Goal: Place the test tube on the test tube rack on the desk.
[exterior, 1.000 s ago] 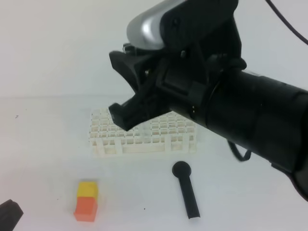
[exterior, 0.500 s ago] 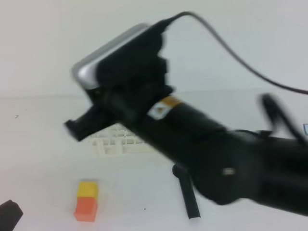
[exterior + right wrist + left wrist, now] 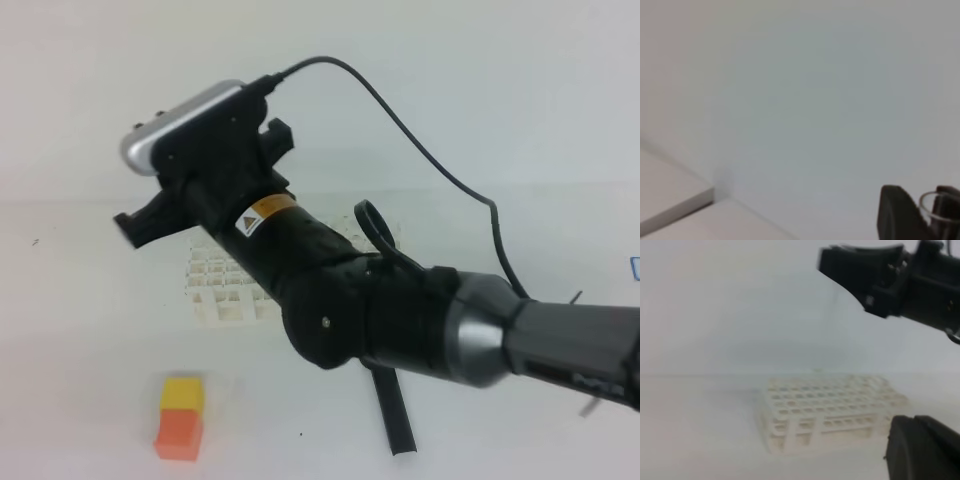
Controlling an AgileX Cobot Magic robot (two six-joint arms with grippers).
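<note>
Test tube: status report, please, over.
Left gripper shut. Right gripper holds test tube upright above rack. Black stick, orange block off to the side.

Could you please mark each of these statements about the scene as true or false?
1. The rack stands on the desk. True.
2. The block is orange on top and yellow below. False: yellow is on top, orange below.
3. The right gripper holds the tube. True: in the right wrist view its rim shows between the jaws.
4. The black stick lies inside the rack. False: it lies on the desk, nearer the camera than the rack, partly hidden by the arm.
</note>
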